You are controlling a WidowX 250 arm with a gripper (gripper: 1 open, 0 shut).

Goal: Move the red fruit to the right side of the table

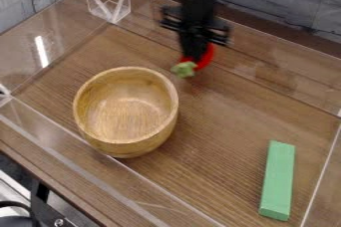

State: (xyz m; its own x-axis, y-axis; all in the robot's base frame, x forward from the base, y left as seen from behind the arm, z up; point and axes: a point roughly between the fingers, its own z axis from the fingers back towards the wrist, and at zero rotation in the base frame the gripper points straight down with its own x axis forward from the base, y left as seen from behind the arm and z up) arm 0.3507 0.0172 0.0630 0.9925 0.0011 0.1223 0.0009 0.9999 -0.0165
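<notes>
Half the job looks done to us: we see the gripper (200,56) clenched on the red fruit (194,62), carried above the table (253,92) just beyond the far right rim of the wooden bowl (126,111). We judge that what is left is the travel to the right side, near the green block (277,179), and the release there. We see the fruit as small and bright red, its pale green cap pointing down-left below the jaws.

I note a round light wooden bowl (126,111) standing upright left of centre, and a flat green rectangular block (277,179) lying well apart near the front right corner.
</notes>
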